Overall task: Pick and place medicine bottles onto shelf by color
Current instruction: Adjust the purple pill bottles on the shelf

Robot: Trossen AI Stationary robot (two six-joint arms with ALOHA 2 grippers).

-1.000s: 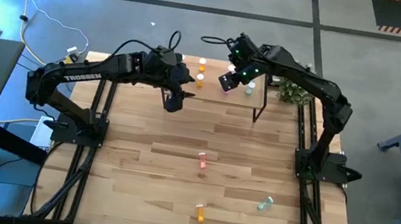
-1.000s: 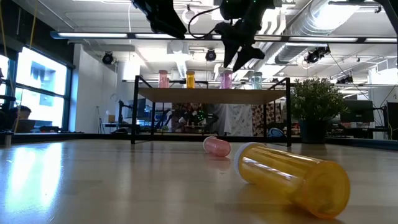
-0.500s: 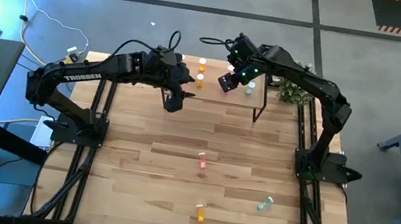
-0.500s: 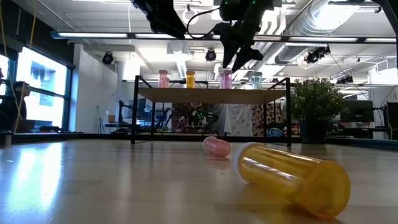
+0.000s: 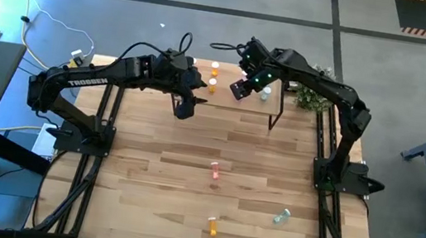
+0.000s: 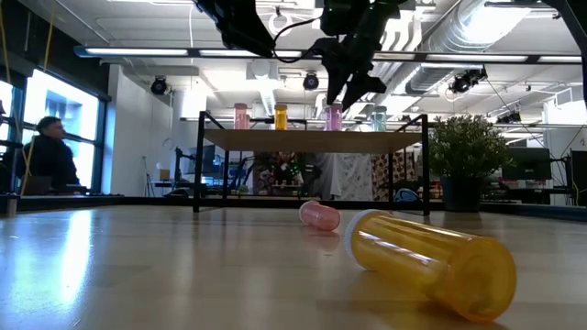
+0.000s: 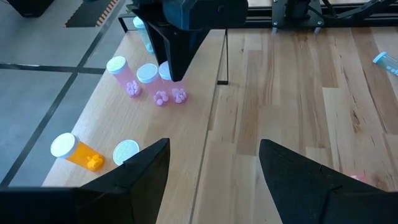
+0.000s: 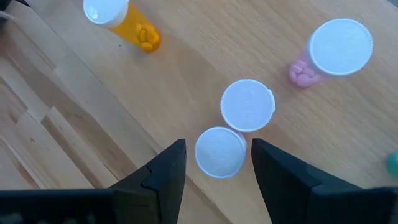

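Bench [image 5: 187, 182] carries three loose bottles: pink [image 5: 214, 168], teal [image 5: 281, 218], orange [image 5: 213, 227]; others stand on the shelf [image 5: 224, 96]. Right end effector [image 8: 214, 163] hangs open, empty, above standing pink bottles [image 8: 242, 106]: release looks done, next close again over them. Left end effector [image 7: 211, 165] open, idle near the shelf.

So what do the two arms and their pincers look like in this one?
Both arms are matte black and jointed. The left arm carries white TROSSEN lettering; the right arm shows small green lights near its wrist. Each pincer has two flat, dark, tapering fingers, and thin black cables loop above the wrists.
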